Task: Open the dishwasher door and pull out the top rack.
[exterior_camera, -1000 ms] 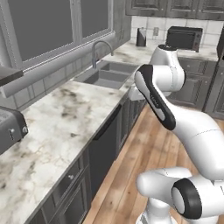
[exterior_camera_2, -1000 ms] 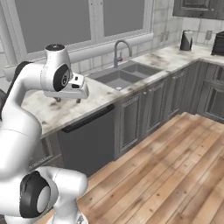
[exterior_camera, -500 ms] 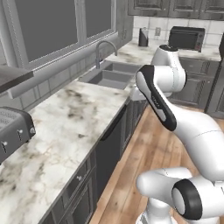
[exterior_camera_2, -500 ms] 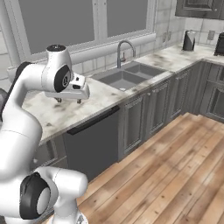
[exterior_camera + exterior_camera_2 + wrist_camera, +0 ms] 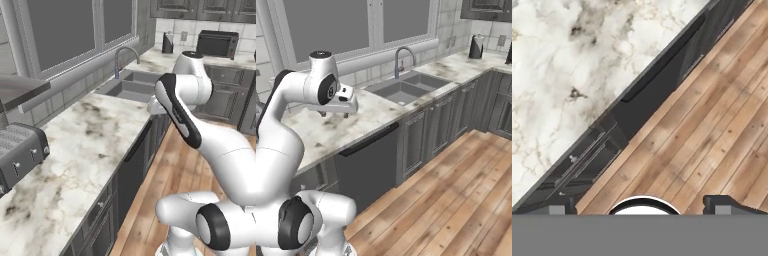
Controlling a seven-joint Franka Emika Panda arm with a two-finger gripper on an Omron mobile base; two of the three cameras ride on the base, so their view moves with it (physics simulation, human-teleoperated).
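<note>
The dishwasher door [image 5: 368, 167] sits shut under the marble tabletop [image 5: 331, 131], nearer me now that my base has rolled closer. My tool [image 5: 333, 114] hangs above, jaws wide, empty; handle [image 5: 369, 140] not yet reached.

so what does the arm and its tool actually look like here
The arm is made of glossy white rounded segments with dark grey-black joint bands and a long dark strip along one link. A round black cap sits at its shoulder. The tool is a boxy white block with two short dark fingers underneath. No cables can be made out.
</note>
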